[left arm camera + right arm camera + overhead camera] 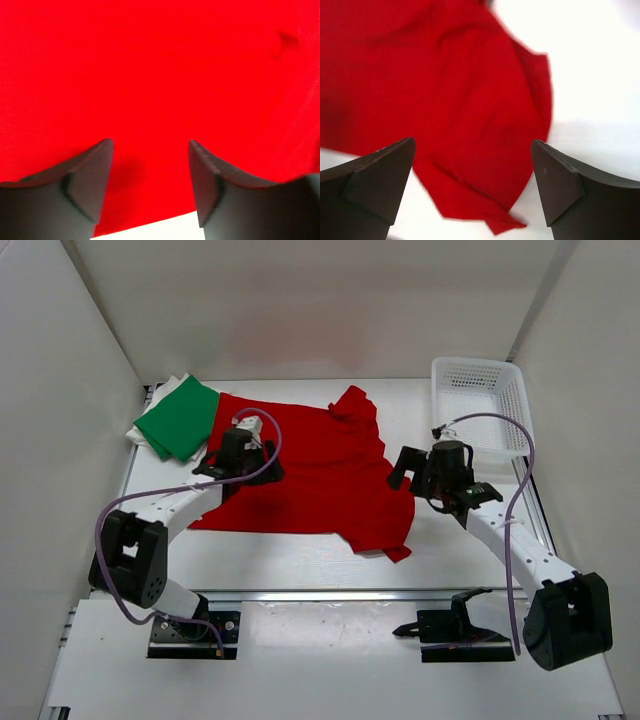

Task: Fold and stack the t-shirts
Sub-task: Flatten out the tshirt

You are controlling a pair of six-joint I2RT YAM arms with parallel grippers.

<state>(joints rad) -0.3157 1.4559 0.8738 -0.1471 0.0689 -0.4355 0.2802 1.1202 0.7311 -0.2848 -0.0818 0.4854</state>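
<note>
The red t-shirt lies spread mid-table, touching the folded green t-shirt. The left gripper stands part open and the right gripper wide, both empty. Each should pinch an edge low, probably the sleeves first.

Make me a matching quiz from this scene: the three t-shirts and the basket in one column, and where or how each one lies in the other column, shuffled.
Column one:
1. red t-shirt
2. green t-shirt
3. white t-shirt
4. basket

Column two:
A. alone at the far right
B. folded, lying on another shirt
C. spread out in the middle
D. mostly hidden under another shirt

Pairs: 1-C, 2-B, 3-D, 4-A.
</note>
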